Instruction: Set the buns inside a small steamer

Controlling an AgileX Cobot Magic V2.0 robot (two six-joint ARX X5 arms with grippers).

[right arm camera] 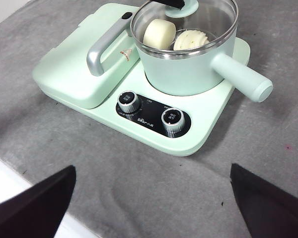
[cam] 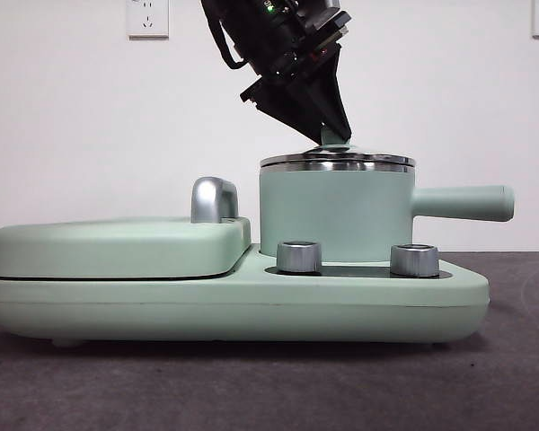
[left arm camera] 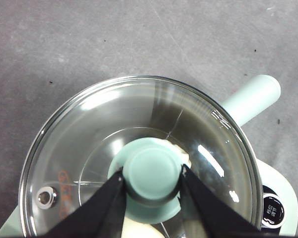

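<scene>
The left gripper pinches the lid knob on the pot. Both buns sit inside. The right gripper waits, wide apart.

A grey, felt-like desk spreads across the scene, flecked with small dark specks and faint scuffs in the wrist views. Sitting directly on it is one mint-green cooker base, long and low, with two steel dials on its near side. A white strip edges the desk at one corner.
</scene>
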